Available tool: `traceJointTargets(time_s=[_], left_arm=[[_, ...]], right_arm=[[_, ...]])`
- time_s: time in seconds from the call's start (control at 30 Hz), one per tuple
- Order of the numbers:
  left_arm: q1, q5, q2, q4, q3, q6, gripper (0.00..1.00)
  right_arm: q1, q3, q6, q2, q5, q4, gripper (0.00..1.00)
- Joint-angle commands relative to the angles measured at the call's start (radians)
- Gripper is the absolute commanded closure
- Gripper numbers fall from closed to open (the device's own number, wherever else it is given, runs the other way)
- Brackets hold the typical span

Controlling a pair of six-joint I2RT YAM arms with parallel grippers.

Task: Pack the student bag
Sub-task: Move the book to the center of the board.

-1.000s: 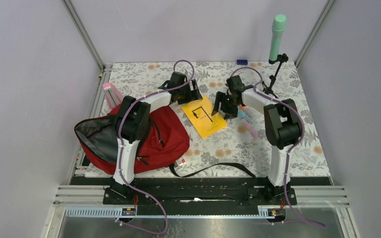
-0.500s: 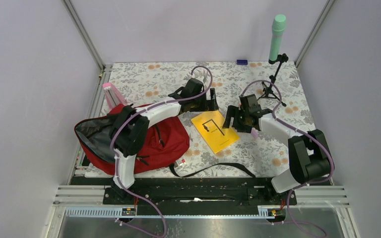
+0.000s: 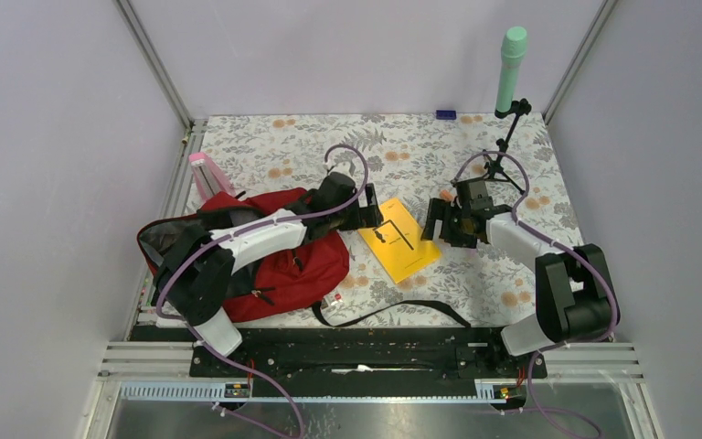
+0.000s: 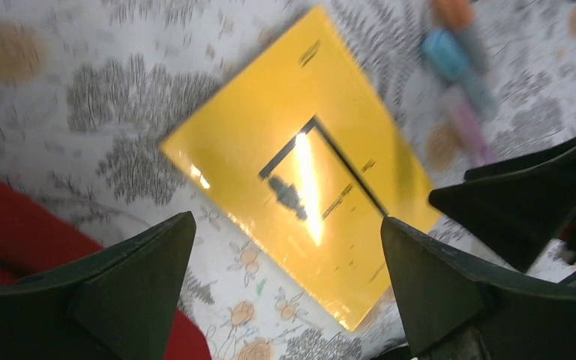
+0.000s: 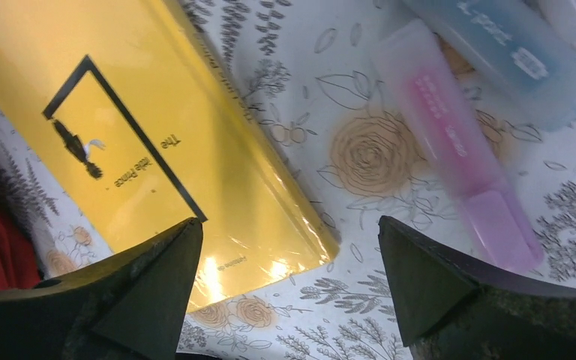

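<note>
I've got left end effector (image 4: 285, 225) and right end effector (image 5: 289, 223) both released, empty, either side of the yellow book (image 3: 400, 240); student bag (image 3: 283, 265) just beside it.

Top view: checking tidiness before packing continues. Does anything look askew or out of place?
Nothing looks spilled or damaged. The student bag lies slumped on its side, with one black strap trailing loose across the table. The yellow book lies skewed beside it.
</note>
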Motion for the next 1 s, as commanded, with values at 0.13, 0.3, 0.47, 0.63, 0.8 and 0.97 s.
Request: traceJointTargets(time_s=[0.13, 0.3, 0.47, 0.63, 0.8, 0.97], left_arm=[[-0.048, 0.019, 0.007, 0.083, -0.078, -0.101, 0.01], [-0.05, 0.047, 0.038, 0.153, -0.123, -0.147, 0.01], [-0.05, 0.059, 0.06, 0.189, -0.15, -0.163, 0.02], [-0.05, 0.098, 0.102, 0.208, -0.154, -0.175, 0.06], [-0.05, 0.113, 0.109, 0.262, -0.209, -0.212, 0.1], [-0.05, 0.128, 0.126, 0.271, -0.216, -0.223, 0.17]], right_arm=[[-0.003, 0.058, -0.052, 0.06, -0.189, 0.057, 0.08], [-0.002, 0.074, -0.049, 0.117, -0.253, 0.058, 0.11], [-0.001, 0.078, -0.034, 0.143, -0.316, 0.049, 0.16], [-0.002, 0.07, 0.026, 0.152, -0.386, 0.069, 0.19], [-0.001, 0.046, 0.085, 0.138, -0.464, 0.12, 0.2], [0.0, 0.024, 0.103, 0.122, -0.42, 0.149, 0.21]])
